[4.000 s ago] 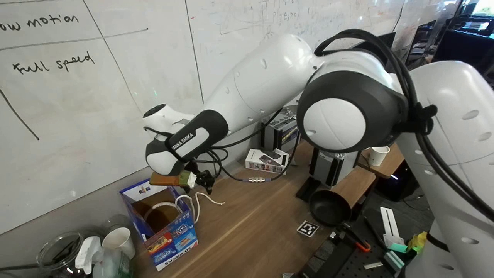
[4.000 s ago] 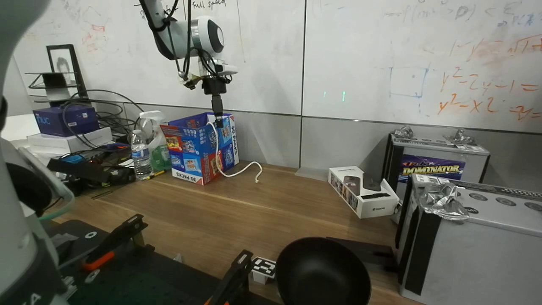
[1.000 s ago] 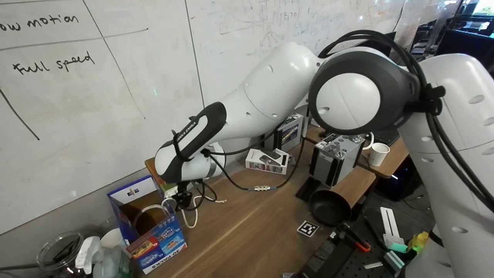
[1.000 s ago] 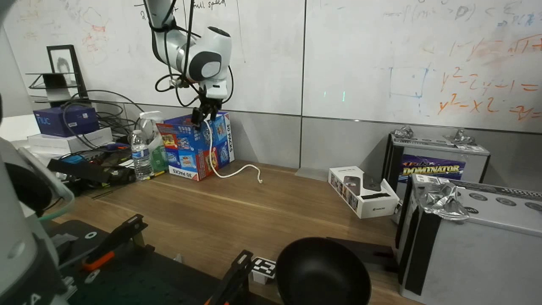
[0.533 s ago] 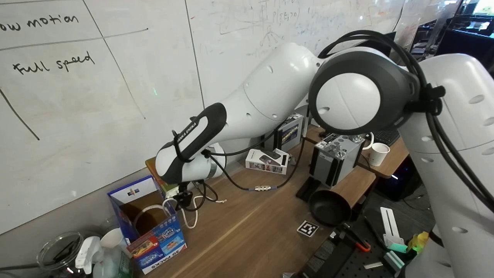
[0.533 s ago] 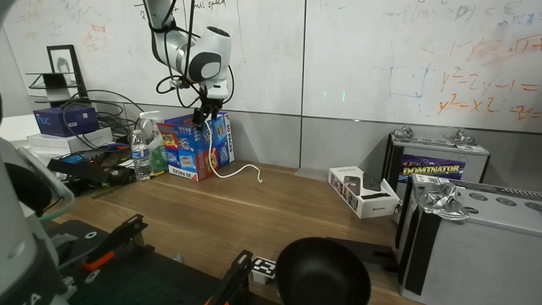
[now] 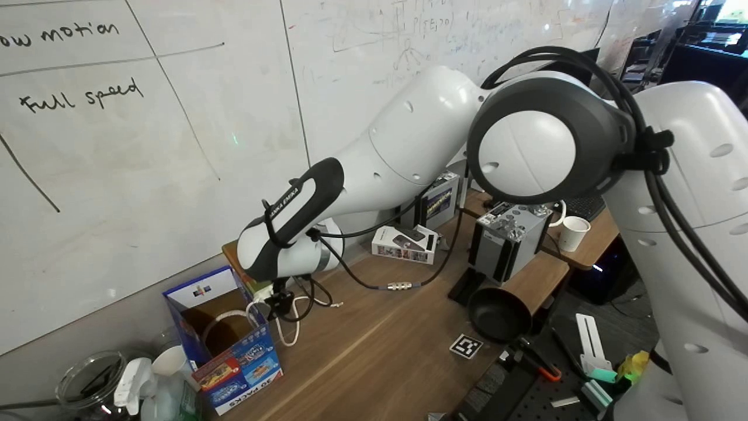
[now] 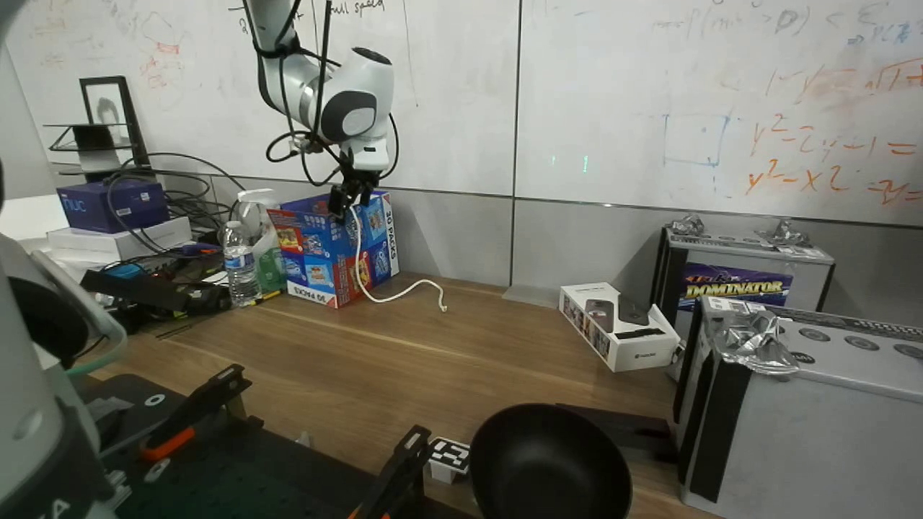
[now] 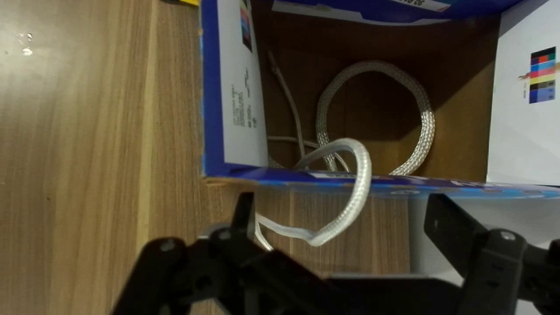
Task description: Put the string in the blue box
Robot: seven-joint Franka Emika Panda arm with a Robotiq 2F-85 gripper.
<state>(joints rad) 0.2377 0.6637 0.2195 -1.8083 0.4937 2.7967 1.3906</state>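
Observation:
The blue box (image 7: 251, 359) stands upright and open-topped on the table by the wall. It also shows in an exterior view (image 8: 311, 249) and in the wrist view (image 9: 213, 87). The white string (image 9: 361, 183) lies partly coiled inside it, loops over the near rim and hangs outside. In an exterior view the string (image 8: 358, 252) runs down the side, and its end lies on the table. My gripper (image 9: 343, 210) is open just outside that rim, with the string loop between its spread fingers. The gripper (image 8: 347, 200) is beside the box's top edge.
A spray bottle (image 7: 158, 397), a paper cup (image 7: 173, 361) and a glass jar (image 7: 90, 386) stand close beside the box. A water bottle (image 8: 239, 263) is near it too. A white carton (image 8: 620, 324), a black pan (image 8: 549, 461) and grey device boxes (image 8: 800, 418) are farther off.
Since 4 seconds ago the arm has turned its wrist and come lower at the box rim, and the box has shifted slightly. Over the last second almost nothing has moved.

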